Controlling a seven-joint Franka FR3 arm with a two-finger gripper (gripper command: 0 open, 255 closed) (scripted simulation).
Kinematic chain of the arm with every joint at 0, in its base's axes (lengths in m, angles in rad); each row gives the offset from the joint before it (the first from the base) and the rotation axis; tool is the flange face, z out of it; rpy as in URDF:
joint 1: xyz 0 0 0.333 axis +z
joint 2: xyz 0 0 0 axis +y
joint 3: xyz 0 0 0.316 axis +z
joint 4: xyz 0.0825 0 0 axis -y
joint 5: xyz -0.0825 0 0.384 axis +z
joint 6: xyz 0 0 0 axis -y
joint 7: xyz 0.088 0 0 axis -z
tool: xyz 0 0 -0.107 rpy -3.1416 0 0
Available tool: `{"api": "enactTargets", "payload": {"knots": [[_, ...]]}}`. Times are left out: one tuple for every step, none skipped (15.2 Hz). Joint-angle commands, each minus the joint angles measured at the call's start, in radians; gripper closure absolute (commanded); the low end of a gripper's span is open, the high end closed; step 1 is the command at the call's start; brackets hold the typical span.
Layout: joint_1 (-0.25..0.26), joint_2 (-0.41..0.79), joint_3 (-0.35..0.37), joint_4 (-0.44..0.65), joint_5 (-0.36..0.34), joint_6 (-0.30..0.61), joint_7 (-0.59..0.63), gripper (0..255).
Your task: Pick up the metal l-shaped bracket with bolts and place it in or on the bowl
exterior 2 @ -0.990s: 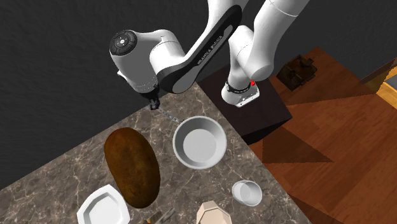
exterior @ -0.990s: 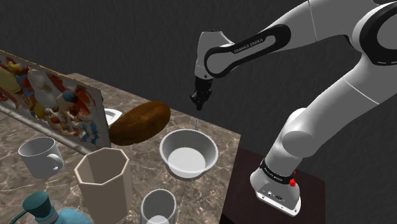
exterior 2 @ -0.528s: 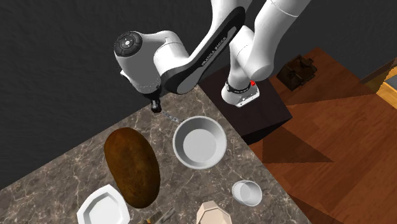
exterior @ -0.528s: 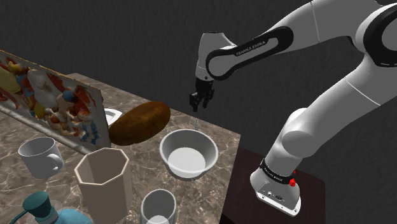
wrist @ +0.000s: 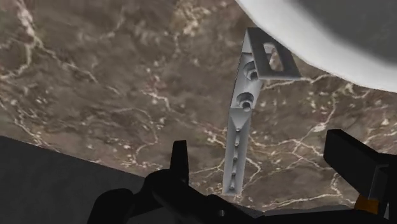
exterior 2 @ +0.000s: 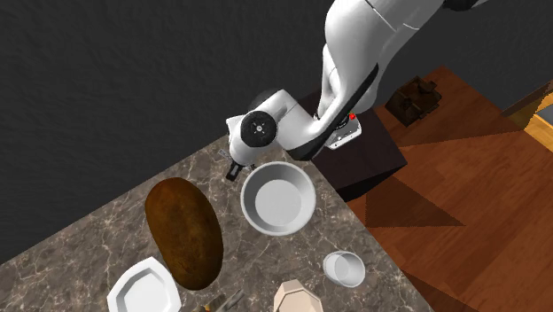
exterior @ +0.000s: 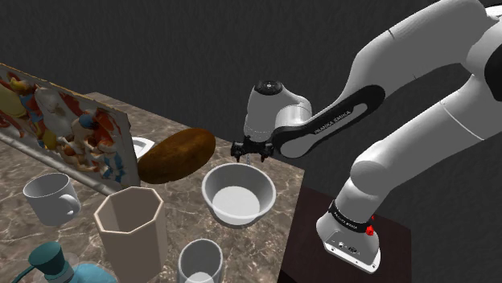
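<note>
A grey L-shaped metal bracket [wrist: 243, 108] with holes lies flat on the brown marble counter [wrist: 95, 83], right beside the outer wall of the white bowl [wrist: 331, 32]. My gripper [wrist: 264, 167] hangs low over it, open, with one black finger on each side of the bracket and neither touching it. In the shoulder view the gripper [exterior: 248, 152] is down at the far rim of the bowl [exterior: 265, 183]. In the second exterior view the hand [exterior 2: 235, 170] covers the bracket, next to the bowl [exterior 2: 251, 215].
A brown loaf-shaped object [exterior: 177, 155] lies close to the gripper. Around the bowl stand a beige octagonal container [exterior: 129, 221], a small cup [exterior: 199, 261], a mug [exterior: 50, 197] and a colourful box [exterior: 72, 133]. The counter's edge [exterior: 290, 233] runs beside the dark stand [exterior: 354, 241].
The gripper, shut and high with the bracket below it, opened. The bracket dropped onto the counter by the bowl, and the hand came down over it.
</note>
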Motion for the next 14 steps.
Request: {"api": "enactTargets", "payload": {"knots": [[-0.044,0.016,0.07,-0.013,-0.038,0.033,0.144,0],[-0.061,0.032,0.079,-0.014,-0.057,0.05,0.156,0],[-0.08,0.048,0.089,-0.015,-0.077,0.067,0.17,0],[-0.099,0.065,0.1,-0.016,-0.099,0.083,0.185,0],[-0.12,0.083,0.112,-0.016,-0.124,0.099,0.202,0],[-0.143,0.1,0.124,-0.016,-0.15,0.115,0.221,0],[-0.181,0.13,0.145,-0.014,-0.197,0.138,0.253,0],[-0.181,0.13,0.145,-0.014,-0.198,0.138,0.254,0],[-0.181,0.13,0.145,-0.014,-0.198,0.138,0.254,0],[-0.181,0.13,0.145,-0.014,-0.198,0.138,0.254,0],[-0.181,0.13,0.145,-0.014,-0.198,0.138,0.254,0],[-0.181,0.13,0.145,-0.014,-0.198,0.138,0.254,0],[-0.181,0.13,0.145,-0.014,-0.198,0.138,0.254,0],[-0.181,0.13,0.145,-0.014,-0.198,0.138,0.254,0]]}}
